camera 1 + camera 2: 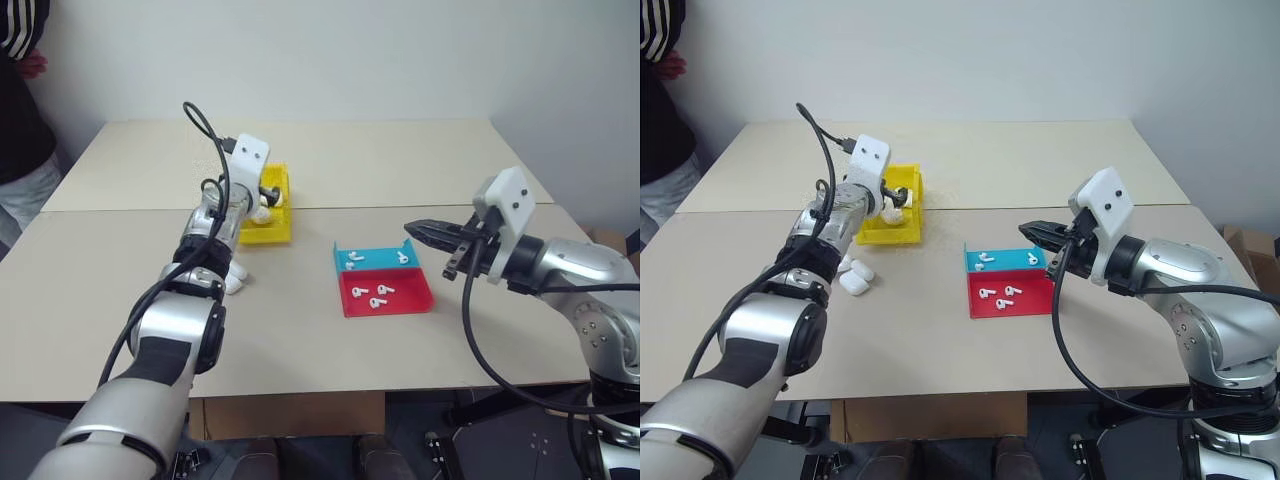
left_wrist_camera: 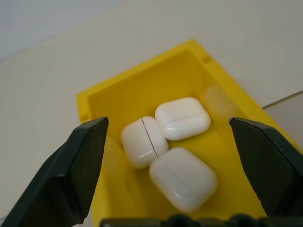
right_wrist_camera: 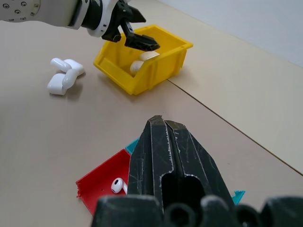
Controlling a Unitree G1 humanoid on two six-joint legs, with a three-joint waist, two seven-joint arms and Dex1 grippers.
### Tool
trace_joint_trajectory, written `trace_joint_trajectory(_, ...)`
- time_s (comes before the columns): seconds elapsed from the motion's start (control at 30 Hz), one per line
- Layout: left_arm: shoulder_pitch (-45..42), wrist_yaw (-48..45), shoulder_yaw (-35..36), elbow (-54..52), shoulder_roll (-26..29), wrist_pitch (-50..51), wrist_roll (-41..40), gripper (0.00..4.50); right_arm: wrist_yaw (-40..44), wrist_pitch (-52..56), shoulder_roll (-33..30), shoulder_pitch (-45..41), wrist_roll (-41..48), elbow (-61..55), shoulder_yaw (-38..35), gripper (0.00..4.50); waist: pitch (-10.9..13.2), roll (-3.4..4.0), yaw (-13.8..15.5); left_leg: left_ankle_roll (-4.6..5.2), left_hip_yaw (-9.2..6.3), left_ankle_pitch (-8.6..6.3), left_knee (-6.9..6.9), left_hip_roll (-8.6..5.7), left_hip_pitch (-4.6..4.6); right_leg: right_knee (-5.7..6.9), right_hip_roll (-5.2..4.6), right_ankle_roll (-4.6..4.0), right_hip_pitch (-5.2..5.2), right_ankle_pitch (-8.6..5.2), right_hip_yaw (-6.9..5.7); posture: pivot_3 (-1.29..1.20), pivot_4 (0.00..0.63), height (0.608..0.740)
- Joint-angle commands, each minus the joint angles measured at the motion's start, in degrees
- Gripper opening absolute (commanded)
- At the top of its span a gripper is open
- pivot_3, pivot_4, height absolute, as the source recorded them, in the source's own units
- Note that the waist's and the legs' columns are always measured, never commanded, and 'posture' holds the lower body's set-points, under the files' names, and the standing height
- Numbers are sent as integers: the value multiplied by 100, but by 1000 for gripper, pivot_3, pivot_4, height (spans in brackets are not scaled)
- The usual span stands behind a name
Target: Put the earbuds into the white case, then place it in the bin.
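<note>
A pale beige tabletop [image 1: 300,300] spreads beneath both claws. The small bright yellow rectangular plastic bin [image 2: 142,90] sits directly under the left gripper [image 2: 168,156], whose black fingers [image 2: 80,161] stand wide apart, gripping nothing. Between them, inside the bin, lie three glossy white rounded plastic cases [image 2: 182,177], touching. The right gripper [image 3: 173,142], fingers pressed together and empty, hovers over the shallow red-and-blue tray [image 1: 385,280] holding tiny white stemmed earbuds [image 1: 378,296].

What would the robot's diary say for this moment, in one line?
left gripper: open over bin | cases in bin: three | right gripper: shut, empty
</note>
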Motion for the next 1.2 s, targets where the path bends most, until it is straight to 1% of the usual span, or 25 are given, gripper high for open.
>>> trace_joint_trajectory(0.03, 114, -451, 410, -779, 127, -136, -529, 4450, 140, -317, -178, -28, -89, -117, -32, 0, 0, 0, -4, 0, 0, 0, 0, 0, 1, 1, 0, 0, 0, 0, 0, 0, 150, 740)
trace_joint_trajectory(0.1, 476, -966, 349, -1435, 245, -265, -659, 4450, 416, -707, -310, 116, -233, -138, -7, 0, 0, 0, -9, 0, 0, 0, 0, 0, 2, 1, 0, 0, 0, 0, 0, 0, 150, 740)
trace_joint_trajectory(0.17, 1085, -1783, 381, -2510, 415, -11, -1149, 4450, 773, -1139, -451, 357, -352, -140, -18, 0, -1, 2, -19, 0, 0, 0, -1, 0, 5, 1, 0, 0, 2, 0, 1, 0, 150, 740)
trace_joint_trajectory(0.2, 1387, -1929, 407, -2962, 436, -131, -1274, 4450, 903, -1240, -537, 442, -382, -122, -16, 0, -2, 3, -35, 0, 1, 0, -4, 1, 8, -1, 0, 0, 4, 0, 2, 0, 150, 740)
trace_joint_trajectory(0.23, 1809, -1828, 402, -3484, 450, -493, -1203, 4450, 1062, -1413, -625, 562, -427, -92, -29, 0, -2, 3, -33, -1, 6, 0, -9, 1, 13, 0, -1, 1, 4, -1, 8, 0, 150, 740)
trace_joint_trajectory(0.27, 2160, -2158, 396, -3984, 617, -405, -1383, 4450, 1279, -1680, -739, 706, -515, -45, -51, 0, -2, 3, -32, -2, 7, 0, -9, 1, 15, 1, -1, 1, 5, -1, 8, 0, 150, 740)
trace_joint_trajectory(0.33, 2722, -2939, 614, -4899, 990, 418, -2226, 4450, 1655, -2100, -958, 978, -659, 39, -143, 0, -1, 2, -34, -2, 9, 0, -9, 2, 16, 2, -2, 0, 4, 0, 11, 0, 150, 740)
trace_joint_trajectory(0.37, 2968, -3238, 701, -5259, 1153, 639, -2544, 4450, 1814, -2270, -1051, 1100, -684, 76, -222, 0, -1, 2, -36, -2, 8, 1, -8, 2, 17, 7, -1, 0, 3, 0, 10, 0, 150, 740)
trace_joint_trajectory(0.47, 3881, -4068, 872, -6130, 1761, 533, -3024, 4450, 2368, -2664, -1270, 1469, -534, 217, -589, 0, -1, 2, -31, -2, 9, 1, -7, 3, 32, 13, -1, -1, 14, -1, 11, 0, 150, 740)
trace_joint_trajectory(0.53, 4836, -5079, 1191, -6627, 2466, 467, -3381, 4450, 2790, -2892, -1452, 1876, -496, 321, -986, 0, -4, 5, -34, -2, 11, 1, -6, 4, 46, 12, -1, -1, 24, -2, 12, 0, 150, 740)
trace_joint_trajectory(0.6, 5505, -5724, 1383, -6900, 2952, 342, -3561, 4450, 3097, -3107, -1556, 2194, -506, 404, -1268, 0, -5, 6, -35, -3, 19, 0, -10, 7, 52, 10, -1, -2, 26, -9, 16, 0, 150, 740)
trace_joint_trajectory(0.67, 6112, -6197, 1624, -7113, 3285, 210, -3690, 4450, 3316, -3240, -1674, 2488, -568, 511, -1529, 0, -4, 6, -21, -3, 22, 0, -10, 9, 50, 9, -1, -4, 21, -10, 15, 0, 150, 740)
trace_joint_trajectory(0.77, 6510, -6498, 1795, -7206, 3550, 103, -3772, 4450, 3494, -3333, -1779, 2726, -570, 614, -1775, 0, -5, 5, 38, -3, 24, 0, -7, 12, 51, 9, -1, 25, 23, -32, 13, 0, 150, 740)
trace_joint_trajectory(0.87, 6575, -6613, 1915, -7124, 3634, 66, -3896, 4450, 3641, -3311, -1911, 2879, -574, 664, -1919, 0, -6, 6, 51, -3, 25, 0, 5, 14, 51, 9, -1, -1, 27, -47, 12, 0, 150, 740)
trace_joint_trajectory(1.1, 6493, -6733, 1889, -7123, 3709, 171, -4093, 4450, 3615, -3342, -1958, 3023, -665, 649, -1995, 0, -7, 4, -3, -2, 28, 0, 8, 14, 47, 9, 1, 28, 24, -32, 15, 0, 150, 740)
trace_joint_trajectory(1.2, 6489, -6785, 1826, -7142, 3911, 526, -4202, 4450, 3587, -3248, -1970, 3040, -625, 593, -2023, 0, -7, 4, -8, -2, 28, 0, 7, 15, 47, 9, 2, 28, 22, -32, 16, 0, 150, 740)
